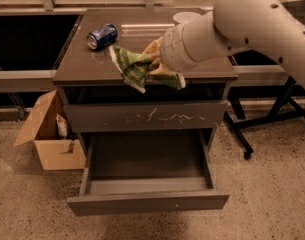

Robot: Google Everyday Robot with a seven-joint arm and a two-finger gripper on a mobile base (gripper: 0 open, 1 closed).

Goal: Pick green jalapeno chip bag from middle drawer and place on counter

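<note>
Currently your gripper (pixel 153 60), centre frame, is clamped on the green jalapeno chip bag (pixel 133 66), which droops left of it over the front edge of the counter (pixel 82 66); set-down lies further up-frame.

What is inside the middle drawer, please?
The middle drawer shows only bare floor; its rear is hidden beneath the cabinet. The gripper holds the green jalapeno chip bag at the counter's edge.
</note>
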